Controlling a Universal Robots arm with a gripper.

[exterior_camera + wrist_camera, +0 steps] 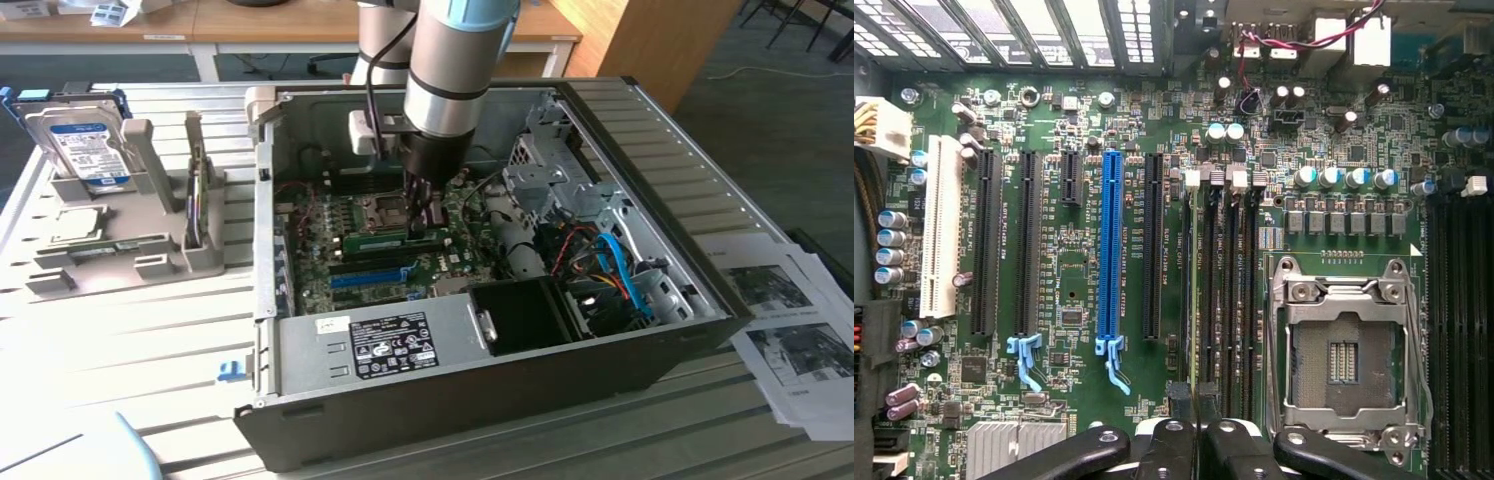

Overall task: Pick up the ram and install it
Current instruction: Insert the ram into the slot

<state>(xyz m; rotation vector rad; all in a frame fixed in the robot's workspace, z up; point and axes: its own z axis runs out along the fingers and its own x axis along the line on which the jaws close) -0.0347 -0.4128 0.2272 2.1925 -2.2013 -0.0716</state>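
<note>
1. The gripper is sitting low inside the open PC case with its fingers clenched together. The tips are meeting the ram near its end toward the exterior view's right. I can't tell if it's pinching the board or just bearing on its top edge.
2. The ram is standing on edge on the motherboard, between the CPU socket and the blue slot. Whether it's fully seated isn't readable.
3. In the wrist view the gripper is lining up with the black memory slots, just beside the CPU socket.
4. My read is that this is the seating step. Doing it well means keeping the stick square to the slot and pushing straight down.
5. Contact is sitting near one end, so that end is likely going in first while the far end rides up. Even load along the edge is what matters.
6. The board is thin and flexes, so no side load. Loose cables are lying close, toward the exterior view's right.
7. The case is lying on its side on a pale slatted table. A grey fixture is holding a hard drive at the exterior view's left, and printed sheets are lying at the right.
8. Wooden desks and dark carpet are showing behind.
</note>
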